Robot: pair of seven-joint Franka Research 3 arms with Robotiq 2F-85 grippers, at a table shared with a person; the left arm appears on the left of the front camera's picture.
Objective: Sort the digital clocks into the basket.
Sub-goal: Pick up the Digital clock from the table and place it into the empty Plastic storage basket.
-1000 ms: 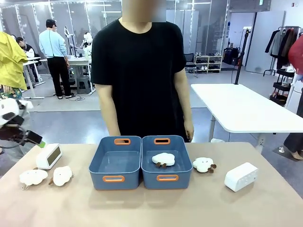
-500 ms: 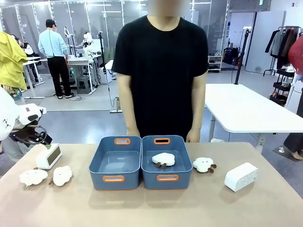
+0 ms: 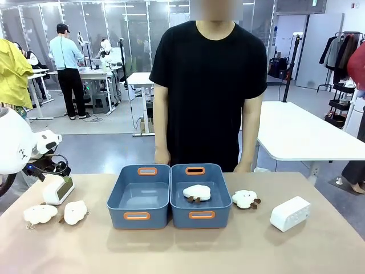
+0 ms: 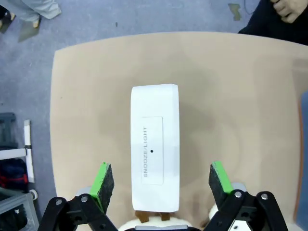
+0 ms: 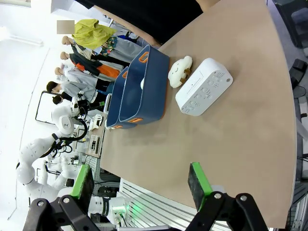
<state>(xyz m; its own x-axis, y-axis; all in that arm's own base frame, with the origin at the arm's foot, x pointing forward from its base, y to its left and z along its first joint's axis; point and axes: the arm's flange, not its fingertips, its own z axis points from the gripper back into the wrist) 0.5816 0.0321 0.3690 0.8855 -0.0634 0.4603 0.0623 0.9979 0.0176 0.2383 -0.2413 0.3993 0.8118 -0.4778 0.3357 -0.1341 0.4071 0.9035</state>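
Observation:
One white digital clock (image 3: 59, 190) stands at the table's left, its greenish display facing right. My left gripper (image 4: 161, 180) hovers open directly over it, and the clock's top (image 4: 155, 151) marked SNOOZE/LIGHT lies between the green pads (image 4: 103, 180), apart from them. A second digital clock (image 3: 290, 213) rests at the right, also in the right wrist view (image 5: 204, 86). My right gripper (image 5: 139, 185) is open and empty, off the table's right end. Two blue baskets stand side by side at the centre: the left basket (image 3: 118, 197) is empty, the right basket (image 3: 223, 197) holds a plush sheep (image 3: 197, 192).
Two plush sheep (image 3: 40, 213) (image 3: 74, 212) lie in front of the left clock, another sheep (image 3: 246, 198) just right of the baskets. A person in a black shirt (image 3: 208, 91) stands at the far edge behind the baskets, hands at their sides. My left arm (image 3: 17, 149) hangs over the table's left edge.
My left arm has swung in and come down over the left clock. The person has stepped to the right, behind the baskets. Both grippers stayed open.

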